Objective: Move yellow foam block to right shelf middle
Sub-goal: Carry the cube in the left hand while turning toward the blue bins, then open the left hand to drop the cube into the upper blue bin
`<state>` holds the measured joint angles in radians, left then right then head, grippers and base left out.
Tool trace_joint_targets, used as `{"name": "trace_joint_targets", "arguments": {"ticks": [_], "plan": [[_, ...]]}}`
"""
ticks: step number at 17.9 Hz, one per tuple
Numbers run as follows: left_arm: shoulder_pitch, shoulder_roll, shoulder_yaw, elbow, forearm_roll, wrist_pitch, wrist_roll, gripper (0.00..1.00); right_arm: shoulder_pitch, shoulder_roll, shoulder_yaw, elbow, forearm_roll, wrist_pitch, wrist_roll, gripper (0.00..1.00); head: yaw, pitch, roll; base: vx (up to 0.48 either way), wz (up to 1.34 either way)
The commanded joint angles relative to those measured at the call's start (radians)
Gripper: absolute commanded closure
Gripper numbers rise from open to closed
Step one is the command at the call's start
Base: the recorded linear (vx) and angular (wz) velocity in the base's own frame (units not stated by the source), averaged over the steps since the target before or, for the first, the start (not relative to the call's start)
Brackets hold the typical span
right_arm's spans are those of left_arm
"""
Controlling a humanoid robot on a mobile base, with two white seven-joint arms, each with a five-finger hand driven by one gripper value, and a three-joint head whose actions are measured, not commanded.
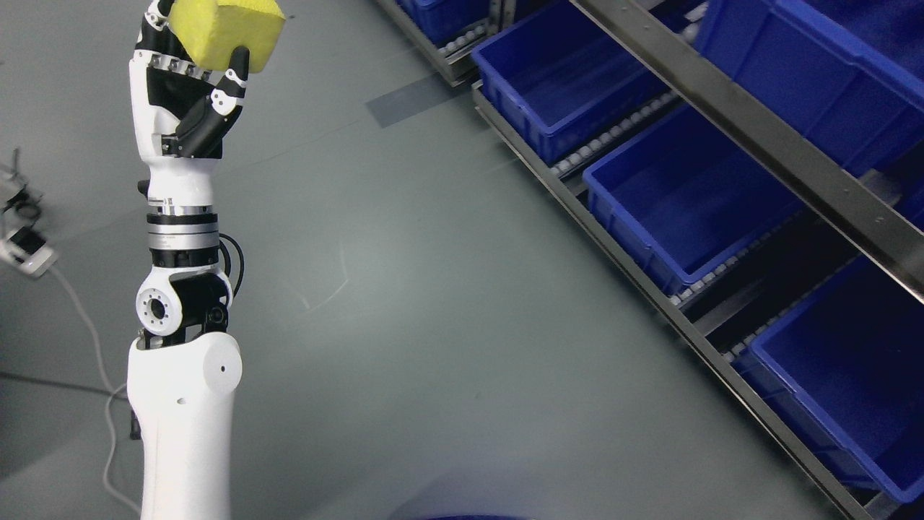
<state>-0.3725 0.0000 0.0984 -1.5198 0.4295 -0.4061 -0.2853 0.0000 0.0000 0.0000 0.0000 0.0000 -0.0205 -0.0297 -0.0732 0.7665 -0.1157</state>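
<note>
My left hand [191, 68] is raised at the top left, fingers curled around the yellow foam block [227, 29]. The block's top is cut off by the picture's upper edge. The thumb [232, 76] presses on the block's lower right side. The left arm [184, 339] comes up from the bottom left. The hand and block hang over bare grey floor, well left of the shelf [758, 130]. The right arm does not show.
A metal shelf rack runs diagonally down the right side, holding several empty blue bins [570, 79] [693, 195] [844, 368] on roller tracks. A white cable and a small device [25, 249] lie on the floor at the left edge. Grey floor [433, 289] lies between arm and shelf.
</note>
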Motion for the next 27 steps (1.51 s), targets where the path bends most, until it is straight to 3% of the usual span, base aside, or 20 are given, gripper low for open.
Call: {"name": "trace_joint_targets", "arguments": {"ticks": [1, 6, 9, 12, 15, 18, 23, 25, 27], "plan": [[-0.005, 0.046, -0.023, -0.031, -0.002, 0.015, -0.038, 0.79, 0.025, -0.017, -0.012, -0.017, 0.003, 0.001, 0.001, 0.0, 0.0, 0.0, 0.0, 0.368, -0.86], [-0.1, 0.21, -0.095, -0.092, -0.005, 0.145, -0.098, 0.8, 0.023, -0.017, -0.012, -0.017, 0.003, 0.001, 0.001, 0.0, 0.0, 0.0, 0.0, 0.326, -0.83], [-0.262, 0.378, -0.166, -0.099, -0.041, 0.246, -0.159, 0.8, 0.025, -0.017, -0.012, -0.017, 0.003, 0.001, 0.001, 0.0, 0.0, 0.0, 0.0, 0.281, -0.78], [-0.419, 0.481, -0.255, -0.089, -0.158, 0.334, -0.238, 0.8, 0.025, -0.017, -0.012, -0.017, 0.003, 0.001, 0.001, 0.0, 0.0, 0.0, 0.0, 0.232, -0.68], [-0.476, 0.47, -0.313, -0.047, -0.398, 0.374, -0.388, 0.79, 0.025, -0.017, -0.012, -0.017, 0.003, 0.001, 0.001, 0.0, 0.0, 0.0, 0.0, 0.198, -0.58], [-0.48, 0.373, -0.329, 0.038, -0.585, 0.366, -0.455, 0.78, 0.025, -0.017, -0.012, -0.017, 0.003, 0.001, 0.001, 0.0, 0.0, 0.0, 0.0, 0.159, -0.5], [-0.523, 0.29, -0.349, 0.14, -0.711, 0.336, -0.448, 0.76, 0.025, -0.017, -0.012, -0.017, 0.003, 0.001, 0.001, 0.0, 0.0, 0.0, 0.0, 0.119, -0.35], [-0.54, 0.284, -0.324, 0.181, -0.764, 0.303, -0.442, 0.72, 0.025, -0.017, -0.012, -0.017, 0.003, 0.001, 0.001, 0.0, 0.0, 0.0, 0.0, 0.08, -0.23], [-0.545, 0.284, -0.313, 0.182, -0.793, 0.305, -0.431, 0.58, 0.023, -0.017, -0.012, -0.017, 0.003, 0.001, 0.001, 0.0, 0.0, 0.0, 0.0, 0.061, -0.19]]}}
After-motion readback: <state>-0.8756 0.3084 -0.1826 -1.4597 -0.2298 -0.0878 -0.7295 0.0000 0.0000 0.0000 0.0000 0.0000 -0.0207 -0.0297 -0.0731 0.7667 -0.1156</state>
